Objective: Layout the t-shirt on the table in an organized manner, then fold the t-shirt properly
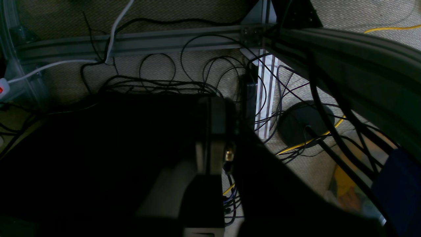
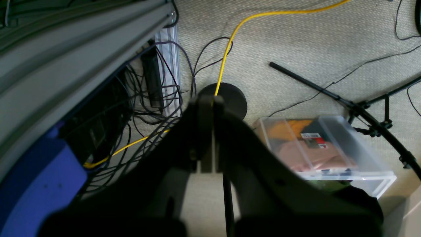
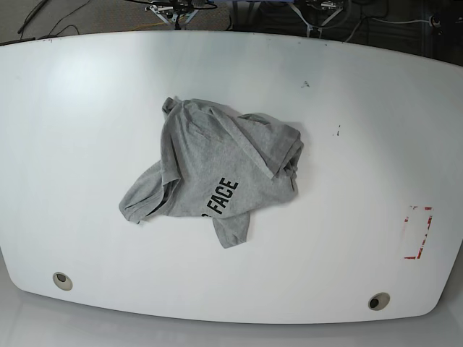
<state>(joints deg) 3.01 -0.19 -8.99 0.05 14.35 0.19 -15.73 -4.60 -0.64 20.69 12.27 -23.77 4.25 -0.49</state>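
Observation:
The grey t-shirt (image 3: 217,170) lies crumpled near the middle of the white table (image 3: 87,144), with the black word "FACE" showing and one sleeve folded over at the right. The tips of both grippers appear at the top edge of the base view. My left gripper (image 1: 215,108) hangs below table level over the carpet, its dark jaws pressed together on nothing. My right gripper (image 2: 208,100) also points at the floor, its jaws shut and empty. The t-shirt does not show in either wrist view.
A red rectangular outline (image 3: 418,231) marks the table's right side, and two round holes (image 3: 62,280) (image 3: 377,301) sit near its front edge. Below are tangled cables (image 1: 158,82), a grey frame rail (image 1: 131,42), a yellow cable (image 2: 230,39) and a clear plastic box (image 2: 325,148).

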